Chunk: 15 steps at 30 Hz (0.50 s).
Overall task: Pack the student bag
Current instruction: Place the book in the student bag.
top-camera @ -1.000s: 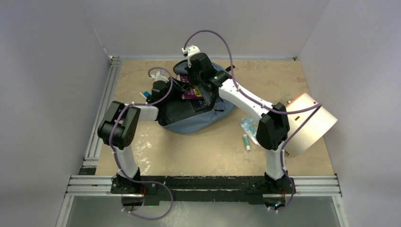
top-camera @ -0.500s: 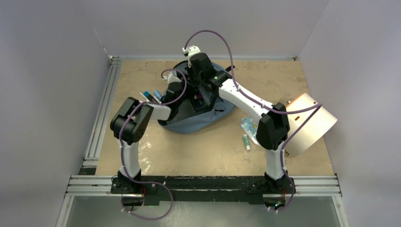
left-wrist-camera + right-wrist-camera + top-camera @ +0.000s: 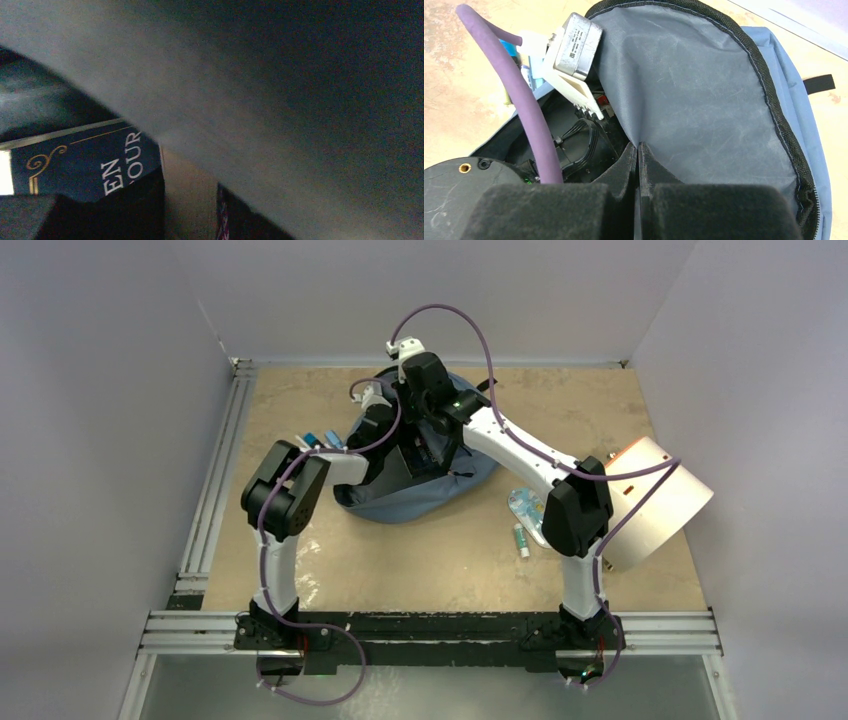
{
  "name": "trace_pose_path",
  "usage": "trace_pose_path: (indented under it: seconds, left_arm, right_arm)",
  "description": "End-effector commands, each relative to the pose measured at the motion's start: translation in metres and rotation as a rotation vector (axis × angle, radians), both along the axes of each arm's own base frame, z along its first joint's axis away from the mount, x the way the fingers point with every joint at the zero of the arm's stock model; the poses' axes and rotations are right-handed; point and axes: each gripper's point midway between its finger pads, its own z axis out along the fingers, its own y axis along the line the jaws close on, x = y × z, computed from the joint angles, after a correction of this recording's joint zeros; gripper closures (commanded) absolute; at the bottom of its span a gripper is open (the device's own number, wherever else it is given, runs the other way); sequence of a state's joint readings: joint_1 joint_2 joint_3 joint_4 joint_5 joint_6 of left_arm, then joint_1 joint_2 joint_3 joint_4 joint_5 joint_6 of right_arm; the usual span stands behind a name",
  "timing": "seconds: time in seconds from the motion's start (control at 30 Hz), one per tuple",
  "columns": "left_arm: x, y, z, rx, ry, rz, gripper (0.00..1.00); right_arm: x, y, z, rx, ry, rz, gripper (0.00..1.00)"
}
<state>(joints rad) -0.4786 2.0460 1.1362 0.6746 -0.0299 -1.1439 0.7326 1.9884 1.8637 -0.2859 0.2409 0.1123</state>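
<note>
Right tool (image 3: pixel 638 150) pinching student bag (image 3: pixel 704 100) flap, left tool beside navy book (image 3: pixel 85 170) (reads "EN", "OUR")

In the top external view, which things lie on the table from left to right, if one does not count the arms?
small blue items → student bag → flat patterned packet → large white cylinder
</note>
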Motion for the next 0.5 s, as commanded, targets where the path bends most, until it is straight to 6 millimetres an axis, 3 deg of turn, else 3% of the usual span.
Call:
trace_pose_path:
  seconds: [0.0, 0.13, 0.4, 0.47]
  left_arm:
    - [0.001, 0.001, 0.009, 0.068, -0.011, -0.016, 0.62]
    - [-0.004, 0.003, 0.005, 0.097, 0.018, -0.02, 0.56]
    - [-0.011, 0.006, 0.029, 0.174, -0.001, -0.06, 0.48]
    - [-0.012, 0.009, 0.031, 0.203, 0.005, -0.061, 0.42]
  right_arm:
    - [-0.003, 0.01, 0.07, 0.148, -0.126, 0.025, 1.0]
    - [-0.003, 0.009, 0.07, 0.143, -0.129, 0.024, 1.0]
    - [-0.002, 0.008, 0.067, 0.135, -0.128, 0.02, 1.0]
    - [-0.003, 0.008, 0.066, 0.135, -0.125, 0.021, 1.0]
